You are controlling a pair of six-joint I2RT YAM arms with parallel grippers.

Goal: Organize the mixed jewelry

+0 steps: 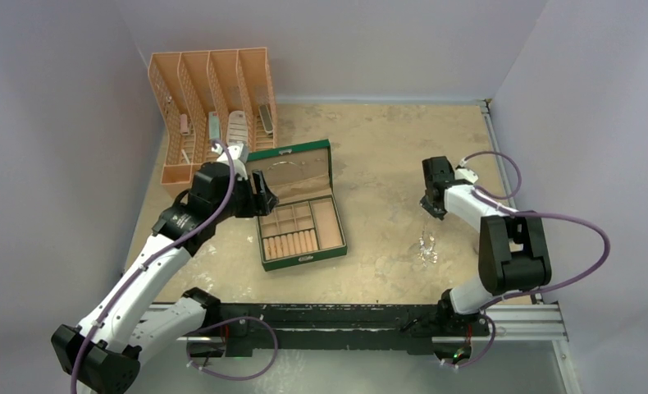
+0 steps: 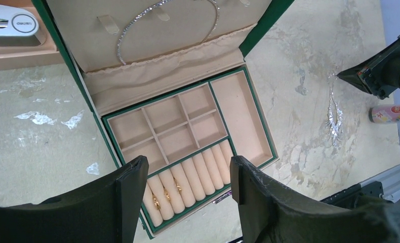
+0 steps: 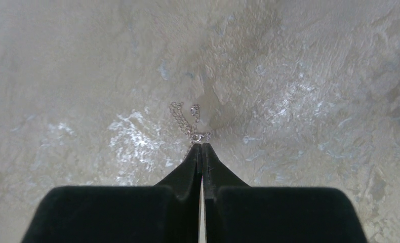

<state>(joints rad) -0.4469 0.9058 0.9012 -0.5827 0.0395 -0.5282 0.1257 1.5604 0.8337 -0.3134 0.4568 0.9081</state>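
Note:
The open green box (image 1: 303,257) lies left of the table's middle, its lid (image 2: 167,40) tipped back. Three small gold rings (image 2: 166,195) sit between its ring rolls, and a glittering hoop (image 2: 123,38) hangs inside the lid. My left gripper (image 2: 188,172) hovers open over the box's left side with nothing between its fingers. A silvery chain (image 2: 334,114) lies stretched on the table to the right. My right gripper (image 3: 202,145) is shut, and the chain's clasp end (image 3: 194,126) is pinched at its tips. In the top view the right gripper (image 1: 433,211) stands just above the chain (image 1: 426,246).
An orange slotted rack (image 1: 210,107) with small items stands at the back left, close behind the box. A small pink-capped bottle (image 2: 390,113) lies on the table near the right arm. White walls close in the table on three sides.

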